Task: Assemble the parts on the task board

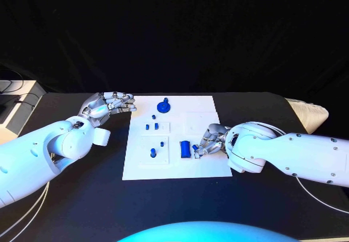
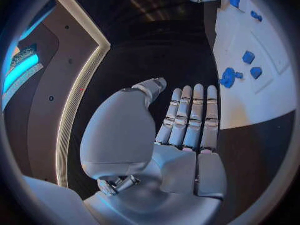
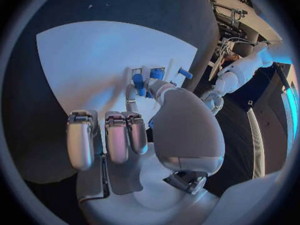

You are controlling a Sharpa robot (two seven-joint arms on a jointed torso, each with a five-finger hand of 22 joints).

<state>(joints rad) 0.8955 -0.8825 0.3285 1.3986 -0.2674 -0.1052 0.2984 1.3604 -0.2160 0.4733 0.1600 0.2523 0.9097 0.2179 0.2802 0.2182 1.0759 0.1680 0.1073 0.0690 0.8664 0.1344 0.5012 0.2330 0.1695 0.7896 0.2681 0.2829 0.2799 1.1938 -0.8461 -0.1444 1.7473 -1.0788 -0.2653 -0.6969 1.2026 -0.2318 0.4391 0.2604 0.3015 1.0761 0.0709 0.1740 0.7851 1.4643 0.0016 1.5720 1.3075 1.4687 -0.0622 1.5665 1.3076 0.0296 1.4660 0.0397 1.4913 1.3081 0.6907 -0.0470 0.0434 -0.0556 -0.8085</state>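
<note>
The white task board [image 1: 204, 113] lies in the middle of the black table. On it are a round blue part [image 1: 164, 106] at the far end and several small blue parts [image 1: 153, 152] down its left half. My right hand [image 1: 209, 142] hovers over the board's near right part, thumb and a finger pinching a blue block [image 1: 185, 148]. The block [image 3: 139, 80] shows between the fingertips [image 3: 132, 91] in the right wrist view. My left hand [image 1: 113, 103] hovers at the board's far left corner, fingers [image 2: 187, 117] straight and together, holding nothing. Blue parts [image 2: 229, 77] lie on the board [image 2: 250, 105] beyond it.
A pale padded object [image 1: 309, 112] sits at the table's right edge. Grey equipment [image 1: 14, 103] stands off the left side. Bare black table surrounds the board on all sides.
</note>
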